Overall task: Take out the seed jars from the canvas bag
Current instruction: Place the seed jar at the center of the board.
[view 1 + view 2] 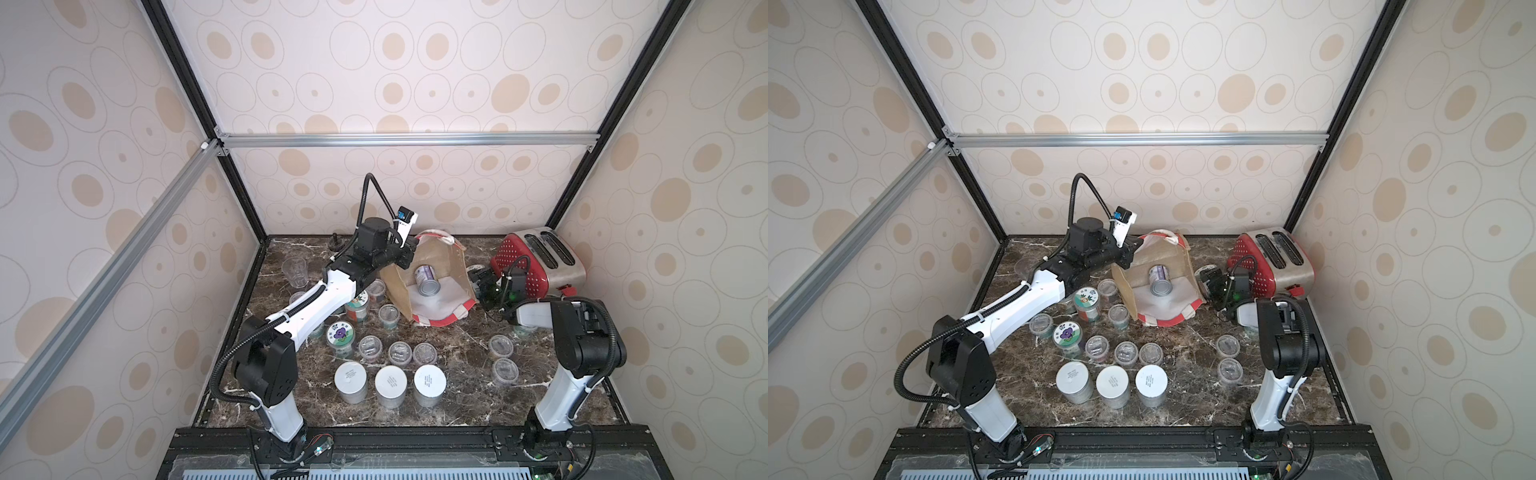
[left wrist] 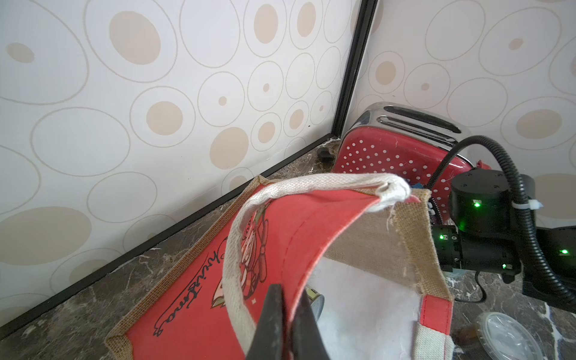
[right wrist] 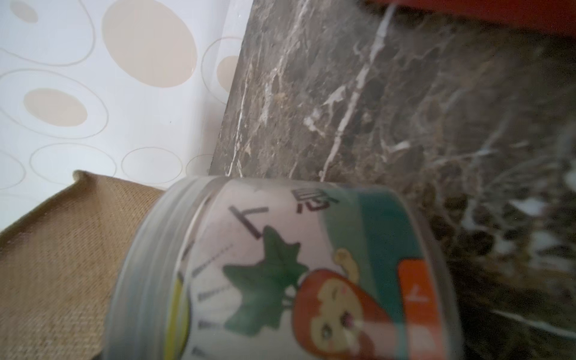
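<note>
Over on the left, the left claw (image 2: 288, 327) is pinched tight on the red rim of the bag (image 1: 440, 257), propping its mouth open toward the front of the table (image 1: 457, 365). Inside, one jar (image 1: 426, 280) lies on its side on the white lining, its long axis running from mouth to back. Just outside the bag's right wall sits the right claw (image 1: 480, 286), the nearer free one, with a second jar (image 3: 280, 274) close against it; the claw stands almost fully open.
</note>
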`<state>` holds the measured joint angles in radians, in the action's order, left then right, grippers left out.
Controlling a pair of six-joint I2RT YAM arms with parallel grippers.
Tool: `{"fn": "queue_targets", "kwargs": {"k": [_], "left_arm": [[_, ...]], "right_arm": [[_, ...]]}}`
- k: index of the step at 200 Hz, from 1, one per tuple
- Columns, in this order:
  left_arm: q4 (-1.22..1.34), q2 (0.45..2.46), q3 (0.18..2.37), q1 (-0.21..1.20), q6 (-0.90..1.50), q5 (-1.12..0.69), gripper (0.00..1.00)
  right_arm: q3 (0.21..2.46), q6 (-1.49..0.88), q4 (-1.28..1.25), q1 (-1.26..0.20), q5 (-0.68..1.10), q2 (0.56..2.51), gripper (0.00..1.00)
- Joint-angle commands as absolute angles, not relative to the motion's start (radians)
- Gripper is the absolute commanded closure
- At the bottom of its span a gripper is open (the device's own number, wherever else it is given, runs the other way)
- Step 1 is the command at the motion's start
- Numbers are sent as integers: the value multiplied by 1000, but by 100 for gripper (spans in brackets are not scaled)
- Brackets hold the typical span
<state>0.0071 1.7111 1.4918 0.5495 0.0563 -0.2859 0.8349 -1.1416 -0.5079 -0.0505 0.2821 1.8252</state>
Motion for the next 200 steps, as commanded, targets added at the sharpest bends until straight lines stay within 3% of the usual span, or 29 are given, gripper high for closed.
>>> {"fn": "queue_targets", "kwargs": {"k": [1, 68, 154, 200], "left_arm": [[23, 1677, 1505, 540, 50, -297, 100], [14, 1680, 1511, 539, 49, -300, 100], [19, 1675, 1499, 540, 56, -307, 100], [29, 1661, 1480, 540, 64, -313, 100]], "right_arm": [[806, -1145, -413, -48, 245, 1793, 0], [758, -1137, -388, -29, 259, 1735, 0], [750, -1012, -181, 4, 276, 1493, 0], [731, -940, -115, 20, 274, 1484, 0]]}}
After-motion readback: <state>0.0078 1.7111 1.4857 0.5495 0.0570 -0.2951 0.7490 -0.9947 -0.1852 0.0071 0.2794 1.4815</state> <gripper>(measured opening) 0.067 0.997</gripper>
